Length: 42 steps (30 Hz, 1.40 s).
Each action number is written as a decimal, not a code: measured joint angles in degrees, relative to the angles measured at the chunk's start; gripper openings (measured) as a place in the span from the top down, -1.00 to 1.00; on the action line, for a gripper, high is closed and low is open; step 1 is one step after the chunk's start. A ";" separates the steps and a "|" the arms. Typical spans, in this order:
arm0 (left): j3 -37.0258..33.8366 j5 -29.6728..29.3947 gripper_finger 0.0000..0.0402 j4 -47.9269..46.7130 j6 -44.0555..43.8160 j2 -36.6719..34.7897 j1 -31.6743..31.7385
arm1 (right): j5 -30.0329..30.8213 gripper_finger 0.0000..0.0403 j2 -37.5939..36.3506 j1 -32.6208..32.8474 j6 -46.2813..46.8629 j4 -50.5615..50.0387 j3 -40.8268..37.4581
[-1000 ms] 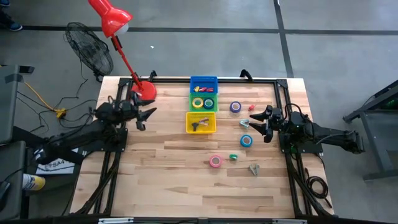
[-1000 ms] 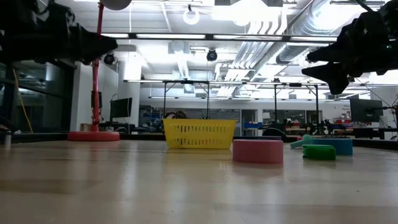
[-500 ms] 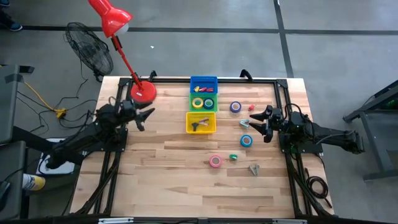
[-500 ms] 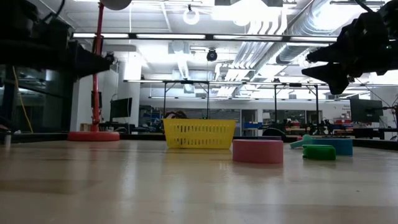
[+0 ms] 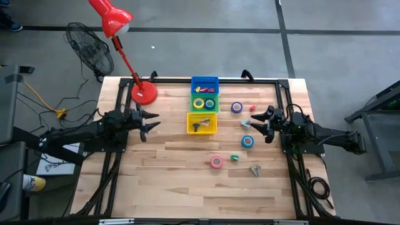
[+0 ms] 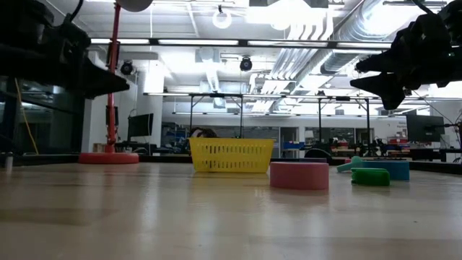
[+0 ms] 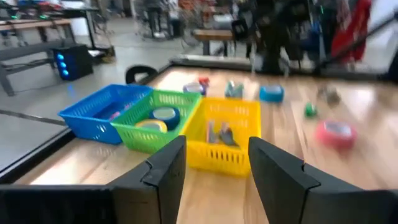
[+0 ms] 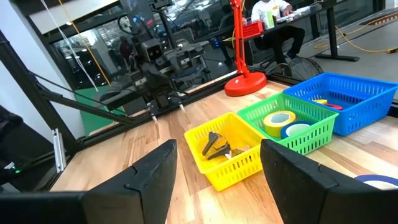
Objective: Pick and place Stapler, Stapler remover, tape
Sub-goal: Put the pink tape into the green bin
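Note:
Three tape rolls lie flat on the table: pink, blue and purple. A teal tool and a grey staple remover lie near them. The yellow basket holds dark tools, and the green basket holds yellow and blue tape rolls. My left gripper hovers open, left of the yellow basket. My right gripper hovers open above the table, just right of the teal tool and the blue tape. A red and a green stapler show on the bare table.
A blue basket holding small coloured pieces stands behind the green one. The red lamp's base sits at the far left corner. A small green stapler and a red stapler lie among the tapes. Bare wood fills the near half.
My left arm has dropped lower, and its gripper has moved down and a little toward the table's near edge, still open.

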 joint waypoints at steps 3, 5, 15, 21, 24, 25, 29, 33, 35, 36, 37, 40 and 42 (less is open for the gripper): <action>0.00 0.26 0.14 0.19 3.85 2.67 -1.88 | 0.00 -0.10 0.00 -0.02 0.00 0.00 0.00; 0.00 0.37 0.14 0.16 6.23 4.46 -3.38 | 0.00 -0.10 0.01 -0.02 0.00 0.01 0.00; 2.55 3.31 0.14 -1.01 13.34 5.84 -5.94 | 0.00 -0.10 0.00 -0.01 0.00 0.01 0.00; 3.49 4.13 0.14 -1.03 14.54 5.84 -5.94 | 0.00 -0.10 0.00 -0.01 0.00 0.00 0.00; 3.50 4.13 0.14 -0.88 14.54 5.79 -5.94 | 0.00 -0.10 0.00 -0.02 0.00 0.02 0.00; 3.52 4.13 0.14 -0.84 14.54 5.80 -5.92 | -0.01 -0.10 0.00 -0.02 0.00 0.00 0.00; 3.54 4.11 0.14 -0.88 14.54 5.80 -5.92 | -0.02 -0.10 0.00 -0.01 -0.01 0.02 0.00; 3.60 4.11 0.14 -0.88 14.52 5.80 -5.92 | -0.02 -0.10 0.00 0.00 0.00 0.01 0.00; 3.61 4.09 0.14 -0.88 14.52 5.80 -5.92 | -0.01 -0.10 0.00 -0.01 0.00 0.01 0.00; 3.63 4.10 0.14 -0.88 14.52 5.80 -5.92 | -0.02 -0.10 0.00 -0.02 0.00 0.02 0.00; 3.63 4.09 0.14 -0.88 14.52 5.80 -5.92 | 0.00 -0.10 0.00 -0.02 0.00 0.02 0.00; 3.63 4.09 0.14 -0.88 14.52 5.80 -5.92 | -0.02 -0.10 0.00 -0.01 0.00 0.01 0.00; 3.67 4.09 0.14 -0.88 14.51 5.80 -5.92 | -0.02 -0.10 0.00 0.00 0.00 0.02 0.00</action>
